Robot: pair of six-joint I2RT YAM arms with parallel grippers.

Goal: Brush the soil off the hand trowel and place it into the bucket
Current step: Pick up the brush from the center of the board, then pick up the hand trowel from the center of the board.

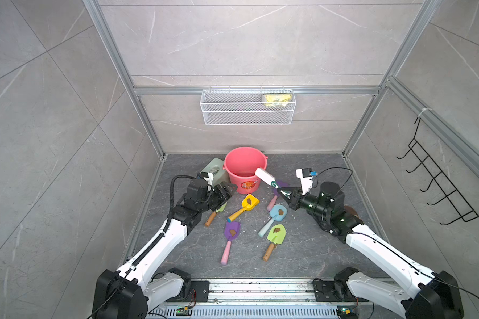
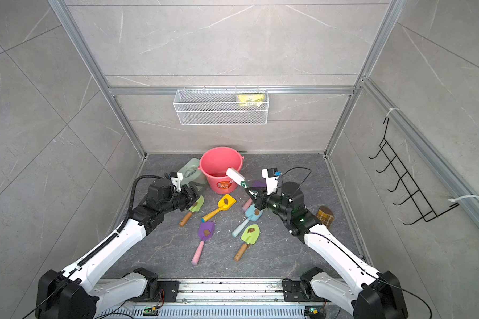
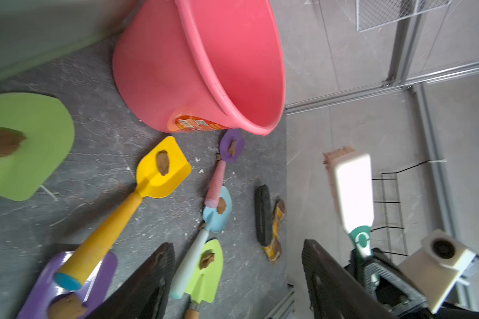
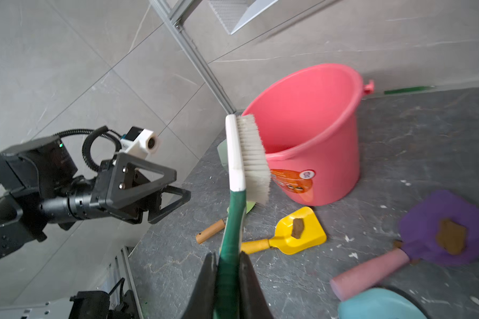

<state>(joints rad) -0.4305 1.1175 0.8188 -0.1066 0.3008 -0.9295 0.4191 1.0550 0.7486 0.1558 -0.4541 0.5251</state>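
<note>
Several toy hand trowels lie on the dark floor, each with a brown lump of soil on its blade: yellow, purple, blue, lime. A pale green trowel lies just under my left gripper, which hangs open and empty in front of the coral-pink bucket. My right gripper is shut on the green handle of a white brush, whose head is raised beside the bucket. Another purple trowel lies beneath the brush.
A sage-green tissue box stands left of the bucket, close to my left wrist. A brown plaid item lies by the right arm. A wire basket hangs on the back wall and a black hook rack on the right wall.
</note>
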